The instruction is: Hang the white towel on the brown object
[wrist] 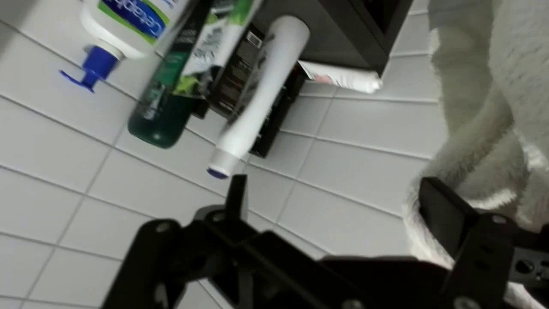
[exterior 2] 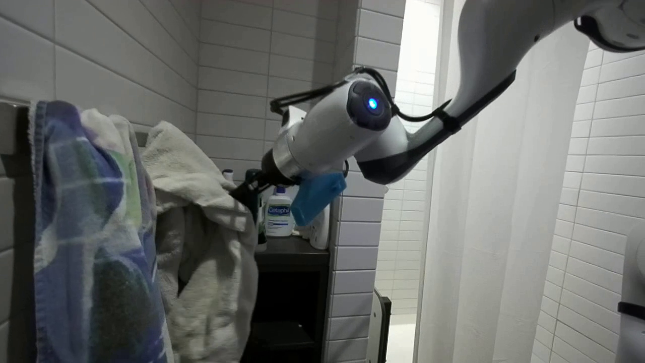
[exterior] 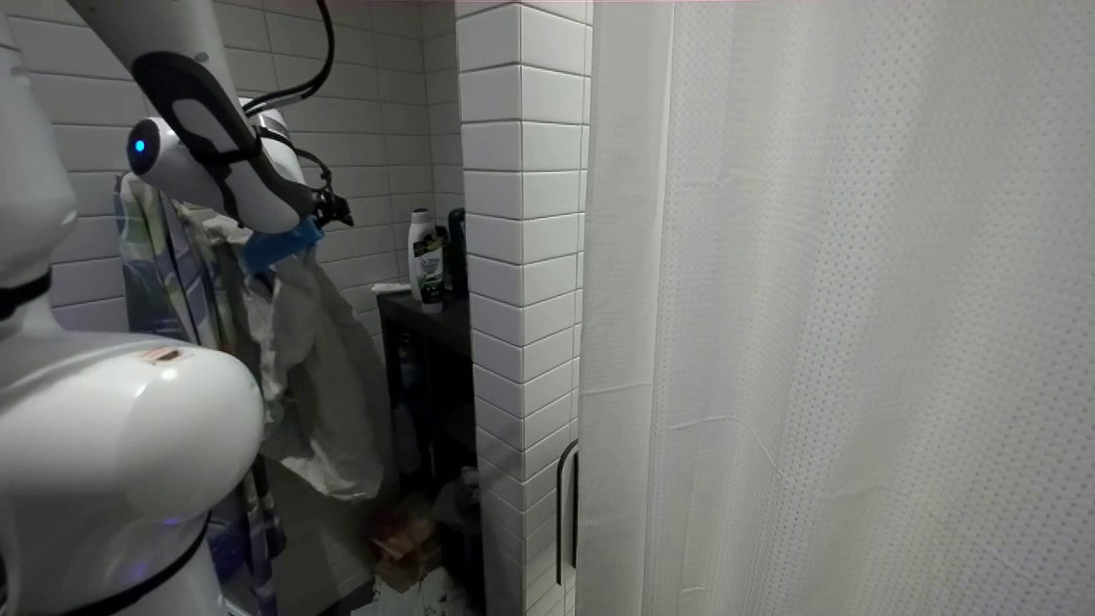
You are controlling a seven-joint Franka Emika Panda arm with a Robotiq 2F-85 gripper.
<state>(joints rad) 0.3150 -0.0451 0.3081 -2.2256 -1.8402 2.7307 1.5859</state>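
The white towel hangs in folds beside the wall, its peak next to a grey-brown bar on the tiles. How the towel is held at its top is hidden. It also shows in an exterior view and along the right of the wrist view. My gripper is open, with only tile wall visible between its fingers. The towel lies behind and outside the right finger, seemingly touching it. In both exterior views the gripper is at the towel's upper edge, its fingertips partly hidden.
A patterned blue towel hangs beside the white one. A dark shelf holds several bottles, including a Cetaphil bottle, close to the gripper. A tiled pillar and white curtain stand beyond. A blue block is fixed under the wrist.
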